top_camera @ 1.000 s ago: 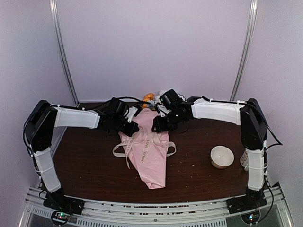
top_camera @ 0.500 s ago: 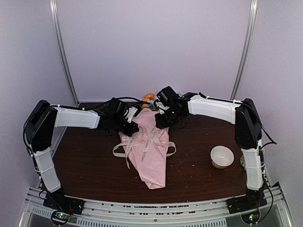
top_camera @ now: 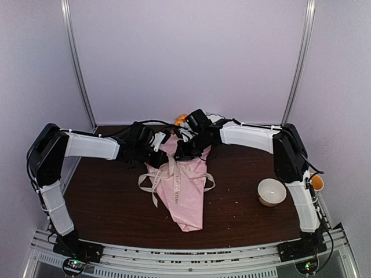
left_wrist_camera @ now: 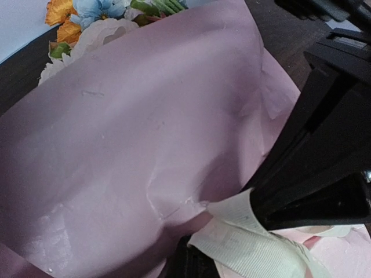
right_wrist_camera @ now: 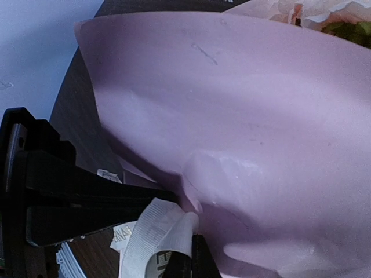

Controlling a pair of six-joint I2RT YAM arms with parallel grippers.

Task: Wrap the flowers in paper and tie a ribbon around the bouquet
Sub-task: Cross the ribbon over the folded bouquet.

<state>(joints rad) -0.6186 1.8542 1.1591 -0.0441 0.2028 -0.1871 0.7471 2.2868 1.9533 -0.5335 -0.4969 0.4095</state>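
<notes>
Right hand (top_camera: 181, 153) has crossed left and clamped the cream fabric ribbon (right_wrist_camera: 153, 229); left hand (top_camera: 157, 156) grips it likewise. Knot-tightening appears ready.

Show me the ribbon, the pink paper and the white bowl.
ribbon (left_wrist_camera: 243, 234), left wrist view, ribbed stretch
pink paper (top_camera: 191, 211), top view, lower cone
white bowl (top_camera: 271, 201), top view, front wall

My left arm (top_camera: 93, 147) and right arm (top_camera: 249, 136): white link shells, black joints, black cables trailing. The left tool (top_camera: 163, 156) and right tool (top_camera: 180, 154): matte black.
</notes>
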